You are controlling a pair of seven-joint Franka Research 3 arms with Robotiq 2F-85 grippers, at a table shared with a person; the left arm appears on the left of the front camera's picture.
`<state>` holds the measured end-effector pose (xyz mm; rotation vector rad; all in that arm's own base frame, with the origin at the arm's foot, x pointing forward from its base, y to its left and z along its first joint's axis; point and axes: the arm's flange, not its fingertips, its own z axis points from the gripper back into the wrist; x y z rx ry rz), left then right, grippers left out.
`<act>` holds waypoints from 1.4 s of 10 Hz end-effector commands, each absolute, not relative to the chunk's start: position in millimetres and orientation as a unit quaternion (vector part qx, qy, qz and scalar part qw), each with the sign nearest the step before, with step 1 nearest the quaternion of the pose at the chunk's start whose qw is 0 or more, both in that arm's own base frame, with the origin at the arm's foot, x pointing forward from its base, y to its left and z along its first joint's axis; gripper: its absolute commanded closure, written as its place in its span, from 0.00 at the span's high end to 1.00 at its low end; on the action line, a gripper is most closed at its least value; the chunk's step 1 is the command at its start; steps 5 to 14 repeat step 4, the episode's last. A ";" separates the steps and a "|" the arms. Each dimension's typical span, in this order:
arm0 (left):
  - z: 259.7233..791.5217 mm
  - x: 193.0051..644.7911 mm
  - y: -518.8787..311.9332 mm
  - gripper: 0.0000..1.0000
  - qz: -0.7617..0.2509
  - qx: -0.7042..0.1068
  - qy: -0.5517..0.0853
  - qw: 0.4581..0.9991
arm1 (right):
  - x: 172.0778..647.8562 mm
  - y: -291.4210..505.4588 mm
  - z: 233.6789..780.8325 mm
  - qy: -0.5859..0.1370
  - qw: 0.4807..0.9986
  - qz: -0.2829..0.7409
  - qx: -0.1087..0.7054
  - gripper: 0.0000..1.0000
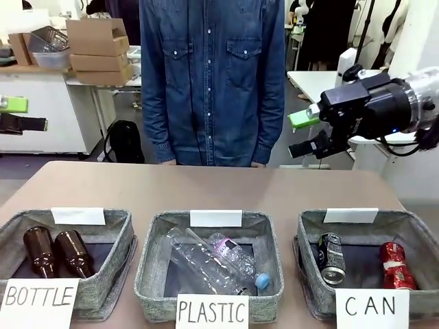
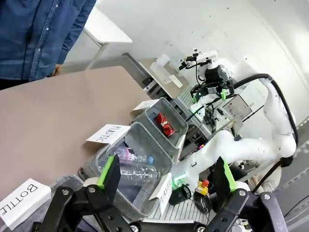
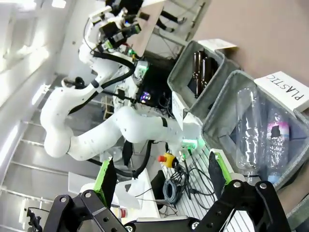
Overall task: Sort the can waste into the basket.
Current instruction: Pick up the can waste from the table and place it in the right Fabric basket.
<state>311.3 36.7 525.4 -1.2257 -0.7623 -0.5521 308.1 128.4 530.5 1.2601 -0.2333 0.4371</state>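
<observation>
The grey basket (image 1: 310,236) signed "CAN" stands at the front right of the table. Inside it lie the dark blue-black can (image 1: 331,257) on the left and the red can (image 1: 396,264) on the right. In the left wrist view the red can (image 2: 164,124) shows in that basket (image 2: 179,126). My right gripper (image 1: 306,133) hangs open and empty, high above the table behind the basket. At the picture's left edge my left gripper (image 1: 15,114) is also raised. Both wrist views show wide-open fingers (image 2: 109,172) (image 3: 105,178) with nothing between them.
The "PLASTIC" basket (image 1: 155,257) in the middle holds clear bottles (image 1: 216,260). The "BOTTLE" basket (image 1: 121,236) on the left holds two brown bottles (image 1: 56,251). A person in a denim shirt (image 1: 212,82) stands at the table's far edge. The brown tabletop (image 1: 206,188) lies bare behind the baskets.
</observation>
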 end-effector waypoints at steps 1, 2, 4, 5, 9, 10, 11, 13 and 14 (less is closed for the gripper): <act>531.3 311.0 36.4 1.00 -0.246 -0.561 -0.343 0.712 | 307.5 125.2 527.6 -0.108 0.777 0.213 0.583 1.00; 531.3 311.0 36.4 1.00 -0.246 -0.561 -0.343 0.712 | 307.5 125.2 527.6 -0.108 0.777 0.213 0.583 1.00; 531.3 311.0 36.4 1.00 -0.246 -0.561 -0.343 0.712 | 307.5 125.2 527.6 -0.108 0.777 0.213 0.583 1.00; 531.3 311.0 36.4 1.00 -0.246 -0.561 -0.343 0.712 | 307.5 125.2 527.6 -0.108 0.777 0.213 0.583 1.00; 531.3 311.0 36.4 1.00 -0.246 -0.561 -0.343 0.712 | 307.5 125.2 527.6 -0.108 0.777 0.213 0.583 1.00; 531.3 311.0 36.4 1.00 -0.246 -0.561 -0.343 0.712 | 307.5 125.2 527.6 -0.108 0.777 0.213 0.583 1.00; 531.3 311.0 36.4 1.00 -0.246 -0.561 -0.343 0.712 | 307.5 125.2 527.6 -0.108 0.777 0.213 0.583 1.00; 531.3 311.0 36.4 1.00 -0.246 -0.561 -0.343 0.712 | 307.5 125.2 527.6 -0.108 0.777 0.213 0.583 1.00; 531.3 311.0 36.4 1.00 -0.246 -0.561 -0.343 0.712 | 307.5 125.2 527.6 -0.108 0.777 0.213 0.583 1.00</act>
